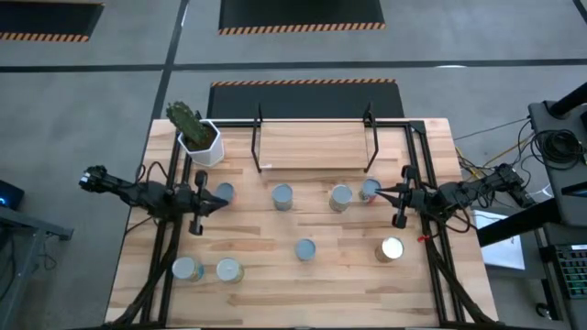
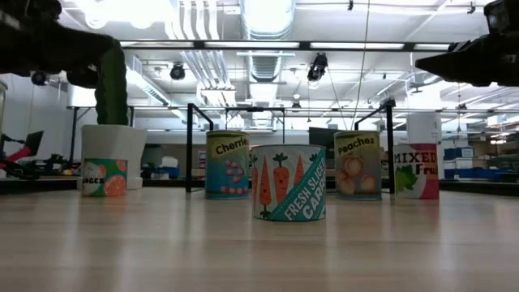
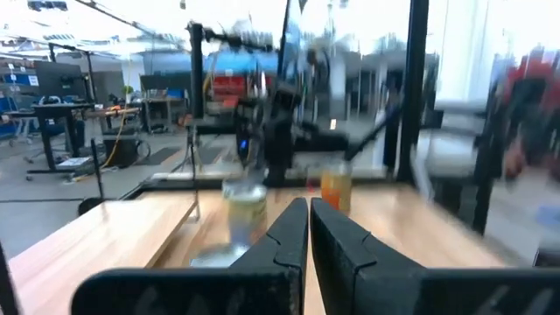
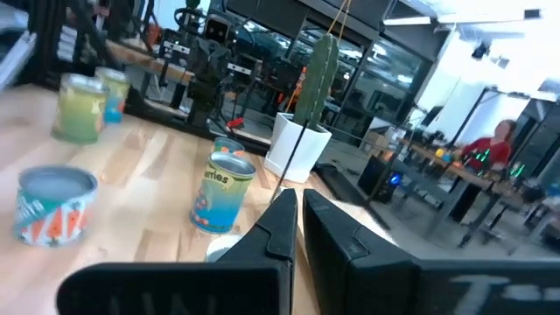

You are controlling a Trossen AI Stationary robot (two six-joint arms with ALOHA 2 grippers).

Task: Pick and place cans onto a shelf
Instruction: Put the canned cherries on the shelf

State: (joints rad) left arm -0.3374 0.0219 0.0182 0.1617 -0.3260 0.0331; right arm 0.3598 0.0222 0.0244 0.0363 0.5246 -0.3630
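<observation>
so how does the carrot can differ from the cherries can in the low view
The carrot can is short and squat; the cherries can is taller and narrower. The carrot can's label is white with orange carrots and a teal band; the cherries can's is blue with a yellow top band and pink fruit. The carrot can stands nearer the camera, the cherries can farther back and to its left. Both stand upright on the table.

One camera looks straight down on the whole surface; another sits at surface height, close to the cans, facing level into the room; each wrist camera looks forward past its own closed hand, left and right; all share the cans.
</observation>
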